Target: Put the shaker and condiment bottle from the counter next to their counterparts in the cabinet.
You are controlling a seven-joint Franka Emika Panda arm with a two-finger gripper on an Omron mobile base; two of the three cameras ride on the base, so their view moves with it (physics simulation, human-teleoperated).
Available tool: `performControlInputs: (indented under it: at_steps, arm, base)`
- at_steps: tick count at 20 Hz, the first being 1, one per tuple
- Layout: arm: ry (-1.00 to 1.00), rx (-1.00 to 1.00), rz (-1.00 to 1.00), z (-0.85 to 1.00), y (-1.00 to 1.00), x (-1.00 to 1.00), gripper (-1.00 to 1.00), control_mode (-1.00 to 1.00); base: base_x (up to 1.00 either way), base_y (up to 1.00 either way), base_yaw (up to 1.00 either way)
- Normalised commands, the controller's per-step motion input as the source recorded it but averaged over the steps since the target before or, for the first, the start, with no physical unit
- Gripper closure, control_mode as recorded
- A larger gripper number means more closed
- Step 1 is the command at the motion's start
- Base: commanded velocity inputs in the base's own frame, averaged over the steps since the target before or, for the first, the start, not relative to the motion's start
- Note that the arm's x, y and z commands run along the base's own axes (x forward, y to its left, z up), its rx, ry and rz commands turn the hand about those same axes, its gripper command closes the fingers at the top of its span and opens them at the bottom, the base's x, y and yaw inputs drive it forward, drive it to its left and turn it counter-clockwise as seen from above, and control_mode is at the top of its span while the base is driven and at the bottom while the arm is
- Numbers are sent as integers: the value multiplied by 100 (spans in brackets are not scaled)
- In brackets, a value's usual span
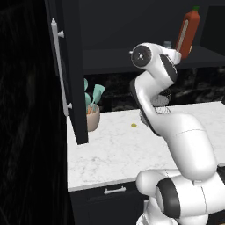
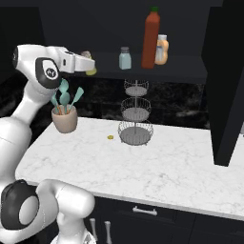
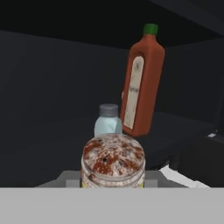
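Closest to us, our jaws pinch the shaker; we should slide it level onto the shelf beside the blue-grey shaker.

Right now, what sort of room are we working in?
A kitchen, rendered in simulation: a white marble counter over dark drawers, an open black wall cabinet holding a red condiment bottle and shakers, plus a utensil crock and tiered wire basket.

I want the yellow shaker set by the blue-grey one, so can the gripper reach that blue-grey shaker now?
Probably yes: the cabinet door stands open, the blue-grey shaker sits straight ahead of the gripper holding the yellow shaker, and the condiment bottle stands beyond it.
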Motion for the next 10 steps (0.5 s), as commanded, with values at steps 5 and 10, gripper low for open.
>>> performControlInputs:
  at_steps: [5, 10]
  arm:
    - [0, 0, 0, 0, -9, 22, 100, -100]
    - [4, 0, 0, 0, -6, 29, 100, -100]
  base:
    - [0, 0, 0]
    - [0, 0, 0]
